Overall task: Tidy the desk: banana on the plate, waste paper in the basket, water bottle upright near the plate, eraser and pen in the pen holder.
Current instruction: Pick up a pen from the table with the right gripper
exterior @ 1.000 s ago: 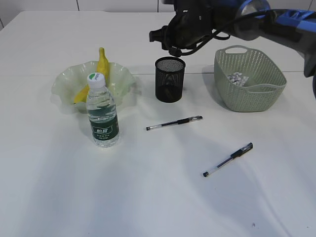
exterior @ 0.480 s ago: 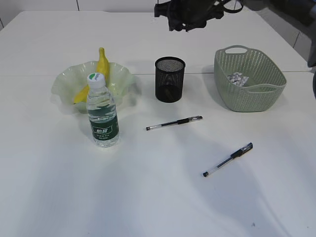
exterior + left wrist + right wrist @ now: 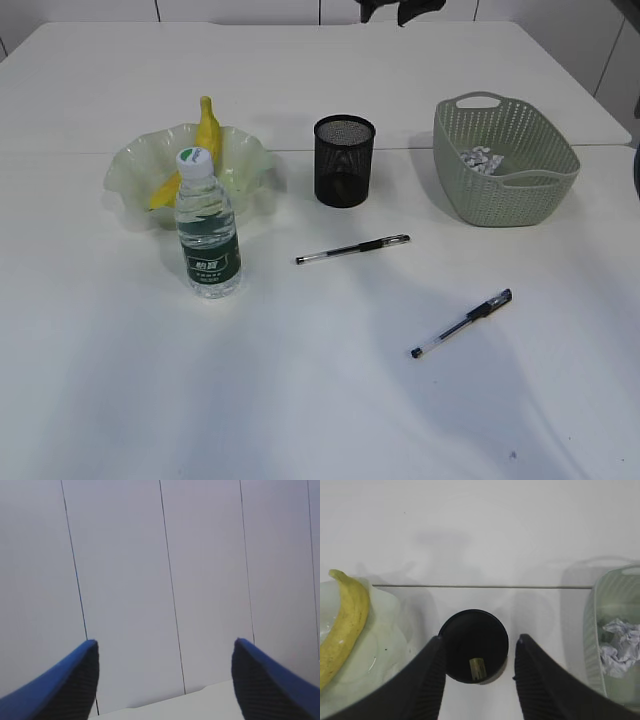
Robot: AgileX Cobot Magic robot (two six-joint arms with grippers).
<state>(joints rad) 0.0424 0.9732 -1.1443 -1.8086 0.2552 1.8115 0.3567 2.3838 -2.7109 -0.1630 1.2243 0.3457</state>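
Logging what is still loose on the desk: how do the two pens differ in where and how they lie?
The upper pen lies below the pen holder, almost level across the picture, its dark grip end pointing right. The lower pen lies further right and nearer the camera, below the basket, on a steeper slant, its dark end up and to the right. Both are clear-barrelled with black ends, flat on the desk, untouched and apart from each other.

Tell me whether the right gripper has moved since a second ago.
Yes. In the outside view the right gripper has risen from just above the black pen cup to the frame's top edge; the cup stayed put.
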